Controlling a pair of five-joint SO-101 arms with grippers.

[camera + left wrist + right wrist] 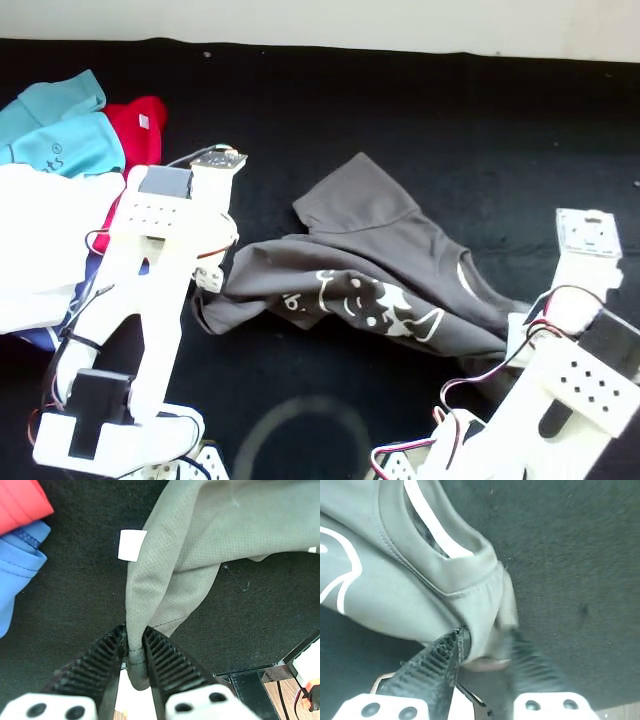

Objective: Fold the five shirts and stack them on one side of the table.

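A grey shirt [380, 265] with a white cartoon print lies crumpled in the middle of the black table [400, 110]. My left gripper [212, 278] is at its left edge, shut on a fold of the grey shirt [165, 570] near a white label [132, 545]. My right gripper [515, 345] is at the shirt's right end, partly open at the grey shirt [420, 585] by the collar [442, 535]. Other shirts are piled at the left: a teal one [55, 130], a red one [140, 125], a white one [45, 240], and a blue one [45, 335] underneath.
The table's far edge meets a pale wall [400, 25]. Open black cloth lies beyond and right of the grey shirt. Red [20, 500] and blue fabric [17, 565] sit close to my left gripper. A faint ring mark [300, 435] is on the cloth near the front.
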